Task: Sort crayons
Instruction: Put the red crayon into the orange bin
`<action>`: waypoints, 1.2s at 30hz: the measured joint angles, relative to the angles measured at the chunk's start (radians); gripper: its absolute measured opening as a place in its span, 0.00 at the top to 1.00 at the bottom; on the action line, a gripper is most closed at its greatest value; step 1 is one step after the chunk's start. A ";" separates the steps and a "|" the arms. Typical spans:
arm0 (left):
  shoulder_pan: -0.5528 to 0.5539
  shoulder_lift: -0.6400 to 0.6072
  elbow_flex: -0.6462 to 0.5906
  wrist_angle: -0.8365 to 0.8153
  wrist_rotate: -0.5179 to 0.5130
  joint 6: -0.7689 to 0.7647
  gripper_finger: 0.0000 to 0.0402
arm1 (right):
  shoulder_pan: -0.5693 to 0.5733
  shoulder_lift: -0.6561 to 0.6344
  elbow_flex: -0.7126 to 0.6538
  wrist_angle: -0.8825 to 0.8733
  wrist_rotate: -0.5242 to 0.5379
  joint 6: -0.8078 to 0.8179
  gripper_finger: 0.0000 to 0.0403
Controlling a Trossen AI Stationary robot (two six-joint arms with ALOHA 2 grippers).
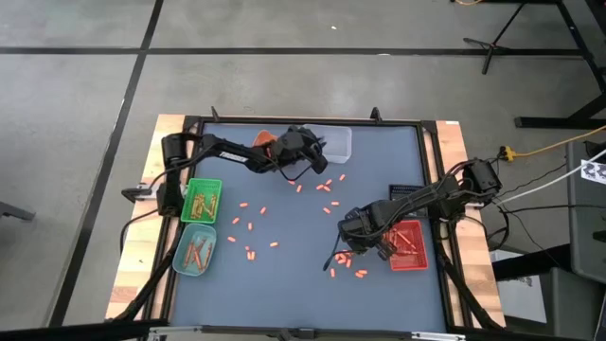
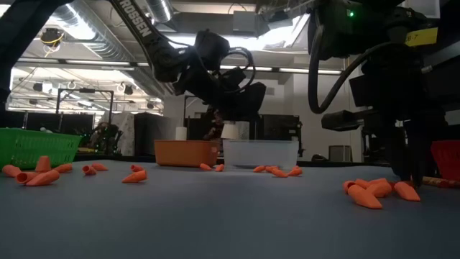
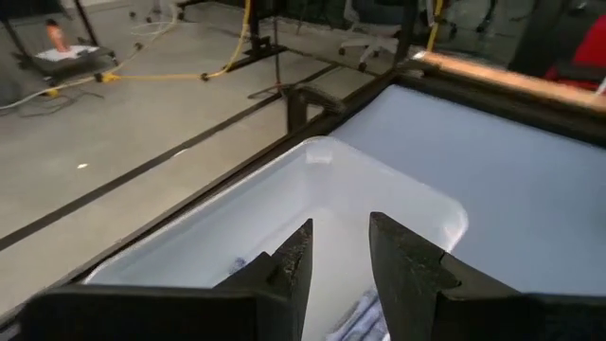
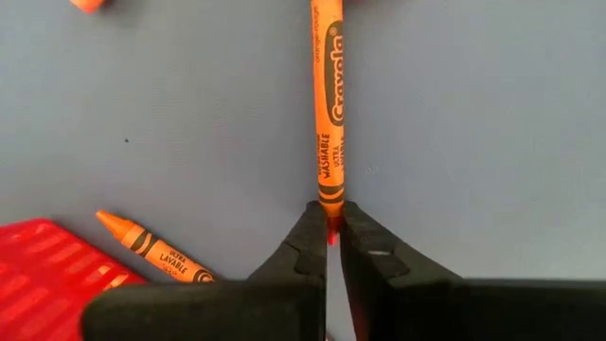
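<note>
1. Your right gripper (image 4: 329, 230) is pinched almost shut on the end of an orange crayon (image 4: 328, 104). The stick runs straight out from the fingertips and lies flat on the table, so the grip looks set for a clean lift.
2. That arm reaches down near the table's right edge, right next to the red tray (image 1: 410, 248). A loose cluster of short, stubby orange pieces lies by it, and a second orange crayon (image 4: 151, 246) rests against the tray's rim.
3. You are about to let the orange stick go again by the red tray; the orange tray (image 1: 264, 140) sits at the far edge.
4. Your left gripper (image 3: 338, 248) hangs over the clear tray (image 3: 398, 194) at the far edge, fingers parted and holding nothing, as if waiting or just emptied.
5. More short, stubby orange pieces are scattered across the middle of the table (image 1: 284, 284). The green tray (image 1: 203, 200) and the teal tray (image 1: 195, 252) on the left edge already hold some crayons.
</note>
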 joint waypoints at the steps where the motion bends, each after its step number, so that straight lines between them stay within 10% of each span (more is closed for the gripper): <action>1: 0.000 -0.005 0.000 0.001 0.012 0.000 0.77 | 0.000 0.000 0.000 -0.001 0.000 0.000 0.96; 25: -0.008 -0.554 0.001 -0.552 0.029 0.155 0.77 | 0.000 0.001 0.294 -0.214 0.229 -0.007 0.98; 36: -0.084 -0.609 0.001 -0.760 0.032 0.147 0.77 | 0.000 0.007 0.296 -0.210 0.126 0.090 0.97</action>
